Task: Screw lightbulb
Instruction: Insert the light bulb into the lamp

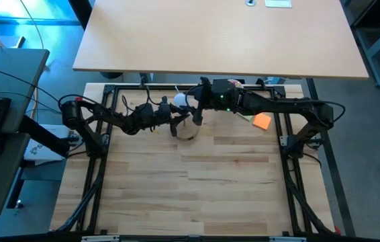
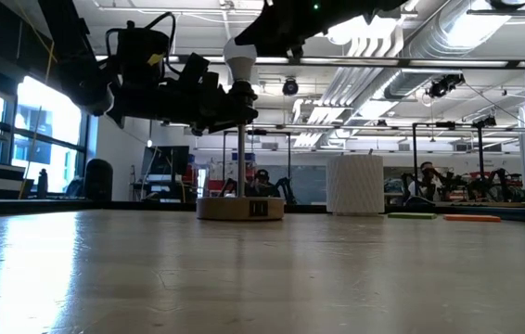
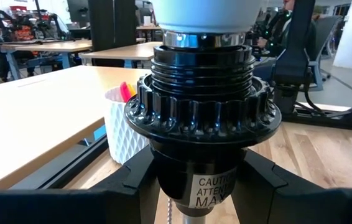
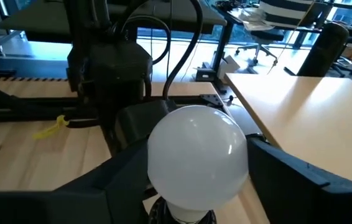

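Two grippers meet at one lamp stand near the table's far edge; the left gripper [image 3: 201, 186] has its fingers [image 3: 132, 180] pressed on either side of the black socket [image 3: 202, 118], pinching it just below its ribbed collar; the lightbulb [image 4: 198, 155] sits upright in the socket's mouth, silvery base partly showing above the threads; the right gripper [image 4: 194, 186] comes from above, its fingers [image 4: 294, 177] flanking the white globe, one on each side, appearing to touch it; below the left fingers, a thin post [image 2: 241, 162] runs down to a wooden disc base [image 2: 240, 208]; beyond the fingers stands a white ribbed cup [image 3: 123, 127] with pink contents; an orange piece [image 1: 262, 121] lies near the right arm.
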You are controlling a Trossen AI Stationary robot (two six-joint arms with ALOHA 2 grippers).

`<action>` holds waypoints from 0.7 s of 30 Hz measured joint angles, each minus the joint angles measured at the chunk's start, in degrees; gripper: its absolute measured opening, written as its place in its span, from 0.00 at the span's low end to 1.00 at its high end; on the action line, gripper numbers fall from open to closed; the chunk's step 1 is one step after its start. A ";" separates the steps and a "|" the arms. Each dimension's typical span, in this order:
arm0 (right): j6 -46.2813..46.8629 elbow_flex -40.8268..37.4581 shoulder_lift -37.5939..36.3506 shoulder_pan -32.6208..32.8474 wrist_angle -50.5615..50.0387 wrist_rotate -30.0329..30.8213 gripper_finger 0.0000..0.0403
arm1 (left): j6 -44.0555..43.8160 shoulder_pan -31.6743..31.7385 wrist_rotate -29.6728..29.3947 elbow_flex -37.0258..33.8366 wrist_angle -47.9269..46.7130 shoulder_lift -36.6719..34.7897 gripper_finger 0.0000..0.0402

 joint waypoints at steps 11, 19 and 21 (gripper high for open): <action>5.67 0.02 0.02 1.65 -0.79 8.34 0.57 | -0.24 -0.44 -2.11 0.00 0.21 0.00 0.35; 11.71 0.00 0.15 5.53 -0.59 20.91 0.57 | 0.35 -1.81 -6.90 -0.02 0.86 0.04 0.35; 13.58 0.00 0.20 5.95 -0.40 22.04 0.57 | 0.54 -1.97 -7.70 -0.02 1.08 0.04 0.35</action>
